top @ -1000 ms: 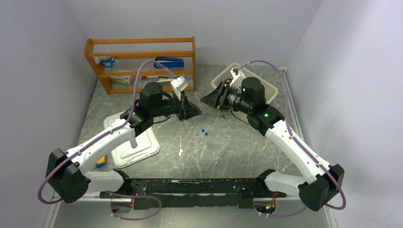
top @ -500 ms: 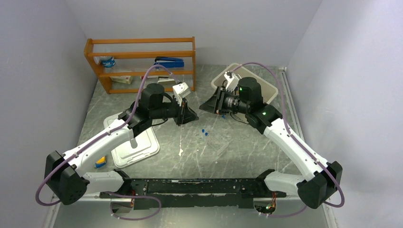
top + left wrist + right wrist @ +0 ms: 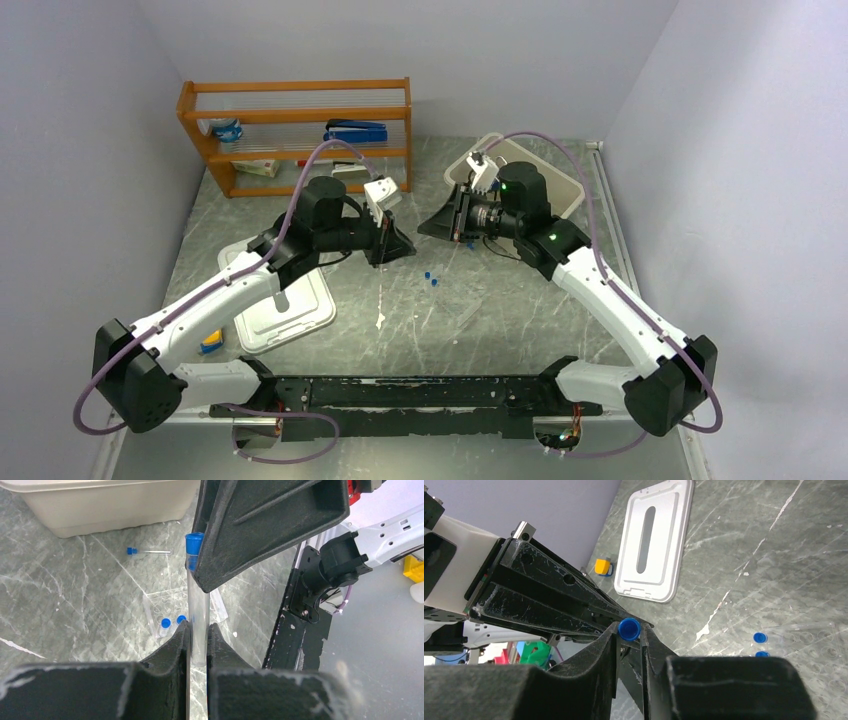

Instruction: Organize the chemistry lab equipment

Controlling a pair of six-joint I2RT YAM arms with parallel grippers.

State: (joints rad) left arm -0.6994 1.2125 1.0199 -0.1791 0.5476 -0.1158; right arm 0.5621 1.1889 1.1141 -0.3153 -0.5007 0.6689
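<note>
My left gripper point(image 3: 197, 628) is shut on the lower part of a clear blue-capped tube point(image 3: 198, 597), holding it above the table. My right gripper point(image 3: 629, 632) faces it, and its two jaws press on the tube's blue cap point(image 3: 629, 628). From above, the left gripper point(image 3: 398, 241) and the right gripper point(image 3: 447, 221) meet near the middle of the table. A clear rack point(image 3: 162, 605) lies on the table below with two blue-capped tubes point(image 3: 165, 623) in it. Another capped tube point(image 3: 147, 552) lies loose near the beige bin point(image 3: 100, 510).
An orange shelf point(image 3: 300, 130) with a blue stapler stands at the back left. A white lid point(image 3: 285, 305) lies on the left, with a small yellow-and-blue block point(image 3: 211, 343) beside it. The beige bin point(image 3: 565, 190) sits at the back right, behind my right arm.
My right gripper has shifted slightly beside the left gripper and narrowed its jaws onto the tube's cap. The left gripper shifted slightly and stays shut on the tube.
</note>
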